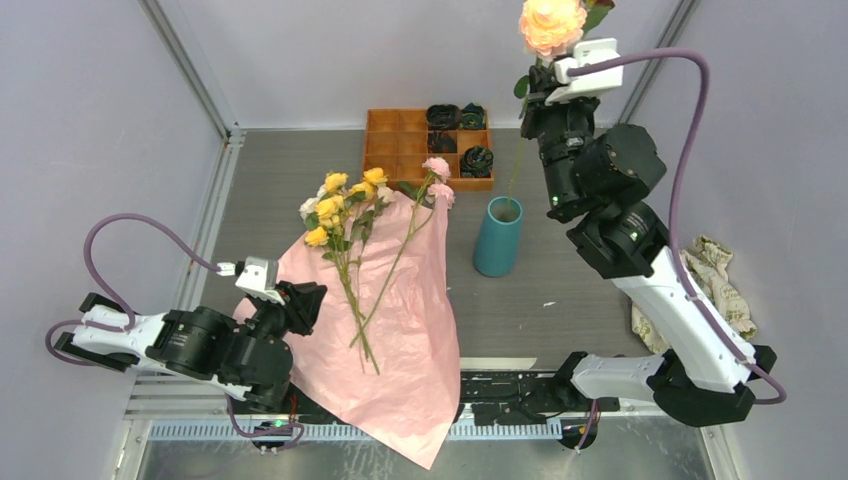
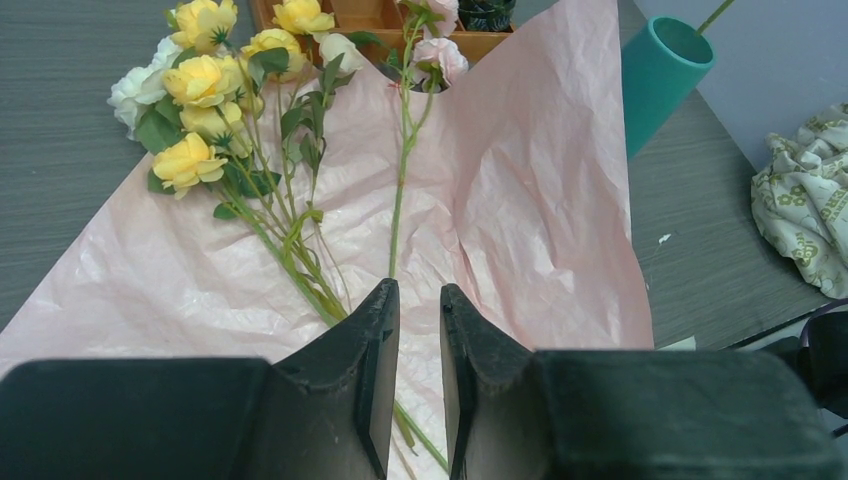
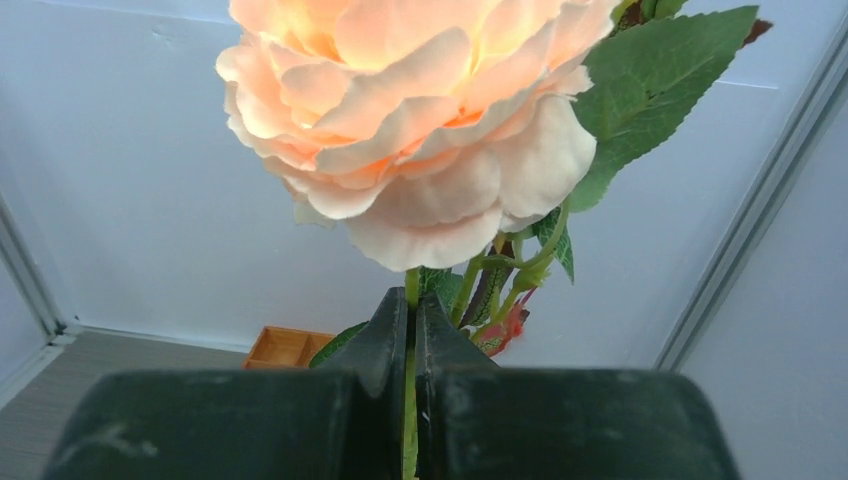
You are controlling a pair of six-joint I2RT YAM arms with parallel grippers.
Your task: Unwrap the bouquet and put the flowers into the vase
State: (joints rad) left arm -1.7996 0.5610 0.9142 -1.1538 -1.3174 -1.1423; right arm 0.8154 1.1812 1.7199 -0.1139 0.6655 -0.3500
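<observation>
The grey table [image 1: 560, 290] carries the teal vase [image 1: 497, 240], which stands upright near its middle. Left of the vase, and running down past the near table edge, the pink paper [image 1: 410, 330] lies opened out flat and creased. The right arm [image 1: 680, 310] rises to the right of the vase and reaches well above it. Behind the vase sits the orange tray [image 1: 385, 140], with four dark rosettes [image 1: 442, 116] in its right-hand compartments. To the right of the vase, by the wall, lies a crumpled patterned cloth [image 1: 715, 275].

The flowers [image 1: 345, 215] rest on the paper left of the vase, yellow and cream heads in one cluster and a pink pair closer to the vase. Their stems run toward the near edge.

High above the vase, the right gripper [image 3: 411, 310] is clamped on the stem of a peach rose [image 1: 551, 22] just under the bloom. The thin stem hangs down, and its lower end seems to sit inside the vase mouth, though it is faint from above.

The left gripper [image 2: 418, 300] is well above the paper, left of the vase and nearer. Its jaws are slightly apart with nothing between them, just short of the stem ends.
</observation>
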